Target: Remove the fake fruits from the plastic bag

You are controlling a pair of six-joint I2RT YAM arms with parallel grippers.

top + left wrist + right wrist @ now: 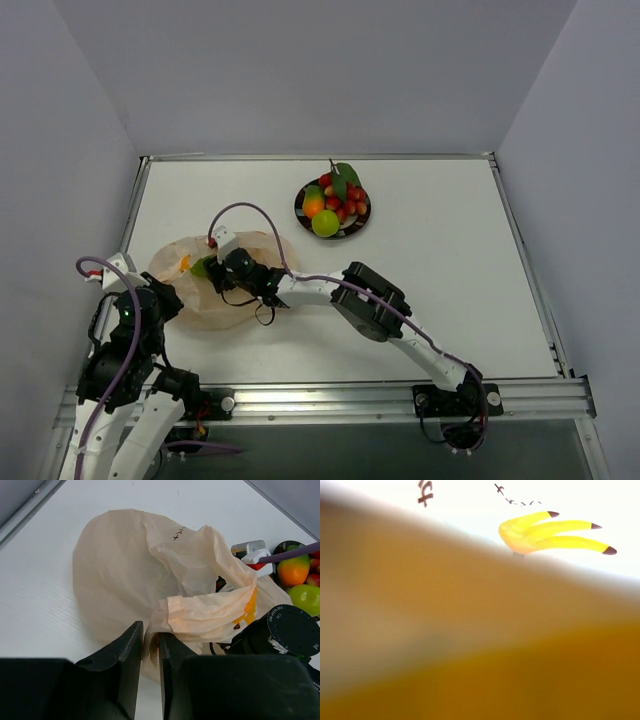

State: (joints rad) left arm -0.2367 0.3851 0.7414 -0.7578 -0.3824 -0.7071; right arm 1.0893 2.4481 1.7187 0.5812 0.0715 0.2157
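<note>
I have the left fingers pinched together on a fold of the plastic bag at its near edge. I judge this holds the bag's mouth up for the other arm. The right arm reaches into that mouth. Its fingers are buried in the film, so I cannot tell whether they are apart or closed.

A mango, red berries and a lime-green ball sit on the plate, well apart from the bag. A green shape, perhaps a fruit, shows at the bag's opening.

The bag carries a yellow banana print and dark marks I cannot read. The motor label seems to read "DM-J4310-2EC".
</note>
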